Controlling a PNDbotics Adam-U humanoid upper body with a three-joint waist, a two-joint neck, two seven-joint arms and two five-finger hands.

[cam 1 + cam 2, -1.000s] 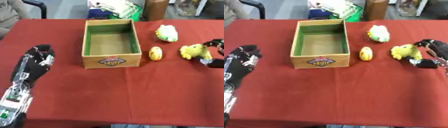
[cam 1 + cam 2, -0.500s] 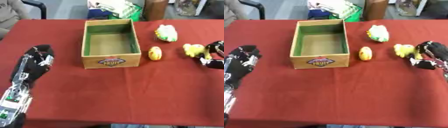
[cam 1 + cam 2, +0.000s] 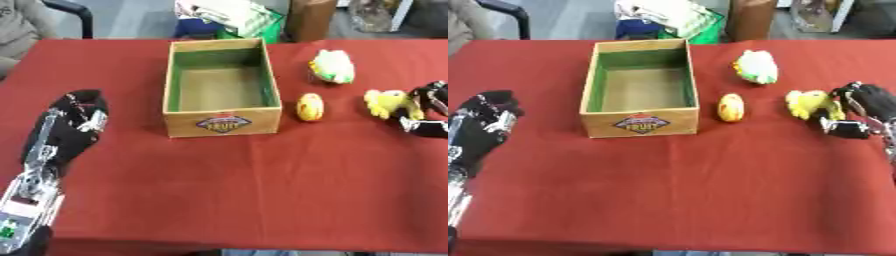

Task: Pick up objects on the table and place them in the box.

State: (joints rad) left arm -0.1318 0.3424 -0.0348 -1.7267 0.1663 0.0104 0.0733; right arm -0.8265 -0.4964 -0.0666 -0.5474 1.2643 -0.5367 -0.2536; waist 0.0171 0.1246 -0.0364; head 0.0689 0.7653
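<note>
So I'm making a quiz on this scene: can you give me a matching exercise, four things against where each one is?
Things:
1. box
2. yellow egg-shaped toy
3. yellow soft toy
4. left hand

Places:
A. at the right hand
B. table's left side, touching nothing
C. middle of the red table
D. just right of the box

Pairs: 1-C, 2-D, 3-A, 4-B

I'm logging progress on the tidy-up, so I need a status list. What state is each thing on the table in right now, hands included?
Box: open-topped, empty, upright.
Yellow toy: on the cloth, right hand closing around it, not lifted.
Egg-shaped yellow thing: on the cloth beside the box, untouched.
White and green toy: on the cloth, untouched.
Right hand: fingers curled at the yellow toy.
Left hand: idle above the cloth, holding nothing.
</note>
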